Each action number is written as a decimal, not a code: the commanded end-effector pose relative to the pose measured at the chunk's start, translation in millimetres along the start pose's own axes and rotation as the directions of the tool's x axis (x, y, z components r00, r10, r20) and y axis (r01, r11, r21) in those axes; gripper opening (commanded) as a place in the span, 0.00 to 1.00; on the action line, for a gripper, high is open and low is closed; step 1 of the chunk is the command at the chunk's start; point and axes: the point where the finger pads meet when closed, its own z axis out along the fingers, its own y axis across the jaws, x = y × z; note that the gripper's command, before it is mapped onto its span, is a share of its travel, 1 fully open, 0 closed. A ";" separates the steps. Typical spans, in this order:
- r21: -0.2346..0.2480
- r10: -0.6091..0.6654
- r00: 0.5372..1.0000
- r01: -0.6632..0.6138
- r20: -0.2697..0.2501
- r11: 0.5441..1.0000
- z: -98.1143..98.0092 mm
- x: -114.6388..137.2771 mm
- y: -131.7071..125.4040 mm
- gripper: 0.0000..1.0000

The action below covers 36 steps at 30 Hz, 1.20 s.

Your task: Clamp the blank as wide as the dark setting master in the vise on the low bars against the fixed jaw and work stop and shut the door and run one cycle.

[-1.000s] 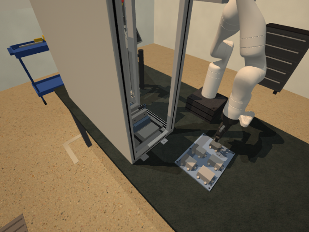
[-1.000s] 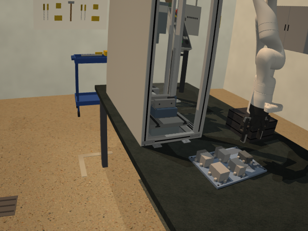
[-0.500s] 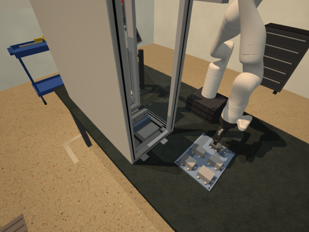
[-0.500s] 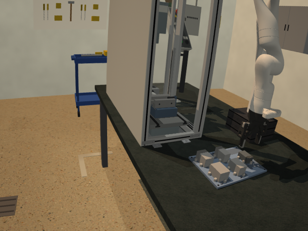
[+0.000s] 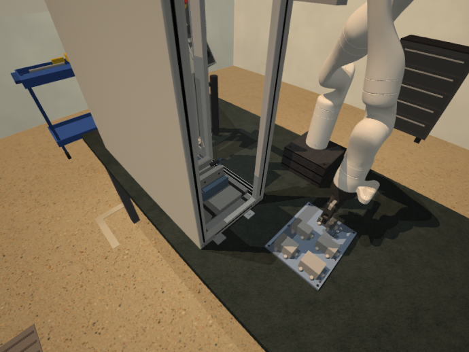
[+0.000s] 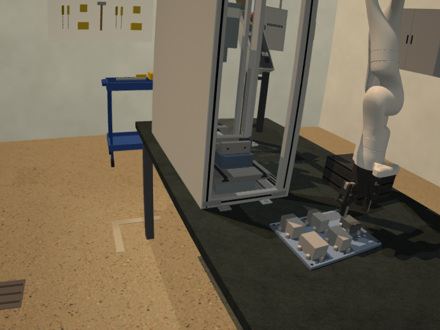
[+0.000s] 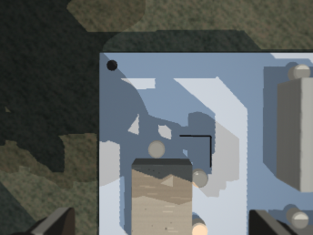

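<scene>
From where I stood, the blue-grey plate (image 5: 310, 210) (image 6: 369, 243) (image 7: 111, 97) on the worktop (image 5: 249, 284) (image 6: 284, 298) carried five blocks between round pegs; which one was the matching blank, I couldn't tell. The end effector (image 5: 328, 221) (image 6: 356, 211) (image 7: 161, 220) was wide open above the corner block (image 5: 332, 225) (image 6: 351, 225) (image 7: 161, 205), holding nothing. The guard (image 5: 124, 94) (image 6: 184, 88) housed the vise (image 5: 215, 187) (image 6: 234, 159). The blue cart's upper tray (image 5: 49, 77) (image 6: 127, 86) held yellow items (image 5: 58, 60) (image 6: 141, 76).

The wrist view's lower edge crops one block (image 7: 162, 205).
</scene>
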 end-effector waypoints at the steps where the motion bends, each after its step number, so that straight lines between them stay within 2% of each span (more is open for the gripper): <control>1: -0.002 0.000 1.000 0.000 -0.001 1.000 6.1 0.4 0.4 1.00; 36: -0.002 0.000 1.000 0.000 -0.001 1.000 18.1 0.4 0.4 1.00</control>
